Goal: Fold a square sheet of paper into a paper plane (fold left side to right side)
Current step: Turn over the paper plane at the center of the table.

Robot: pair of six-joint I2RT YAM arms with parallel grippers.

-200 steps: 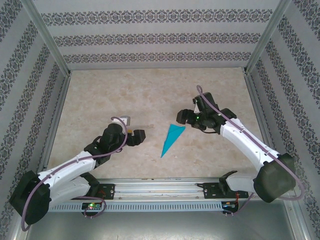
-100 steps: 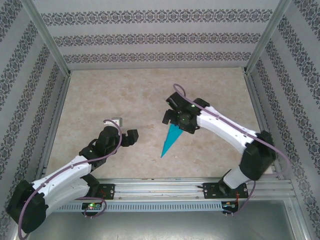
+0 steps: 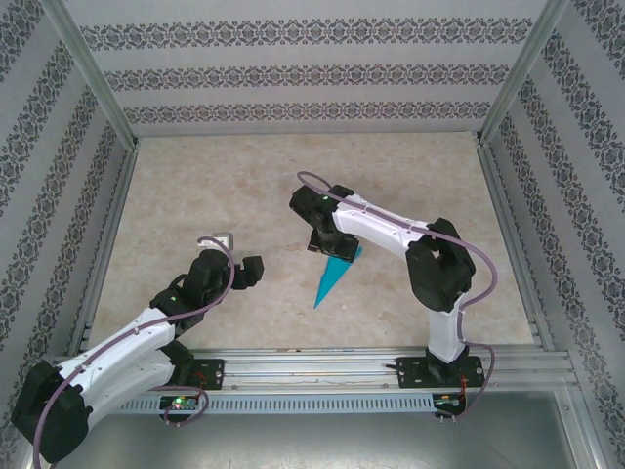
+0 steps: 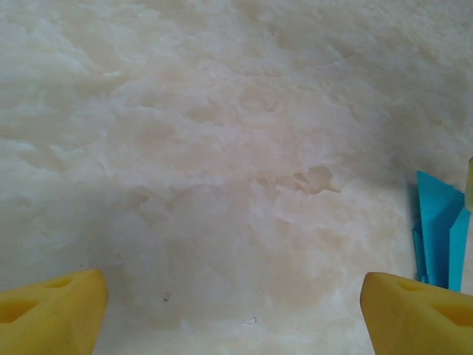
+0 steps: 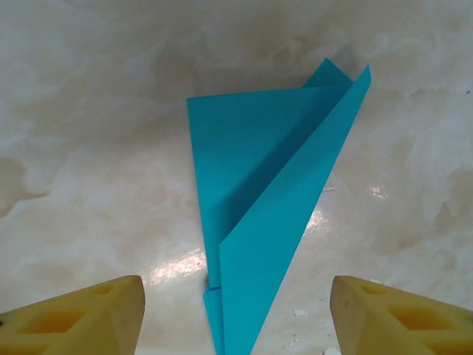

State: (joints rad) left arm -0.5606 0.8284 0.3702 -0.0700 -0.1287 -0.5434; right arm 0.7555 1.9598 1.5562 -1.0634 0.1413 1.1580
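The square sheet of paper, folded into a narrow teal paper plane [image 3: 330, 280], lies on the marble table, its tip pointing toward the near left. My right gripper [image 3: 328, 245] hovers over its wide far end. In the right wrist view the paper plane [image 5: 266, 207] has one flap raised, and my right gripper [image 5: 236, 325] is open, its yellow fingers [image 5: 81, 318] standing clear of the paper on either side. My left gripper [image 3: 239, 257] sits to the plane's left, open over bare table [image 4: 236, 318]. A bit of the paper plane [image 4: 440, 229] shows at the right edge of the left wrist view.
A metal rail [image 3: 312, 363] runs along the near edge. Patterned walls and metal posts [image 3: 98, 88] close in the table on the other three sides. Small white crumbs [image 5: 299, 312] lie near the plane.
My right arm swung left and its gripper now hangs over the plane's wide end. My left arm drew back a little toward the near left. The plane has not moved.
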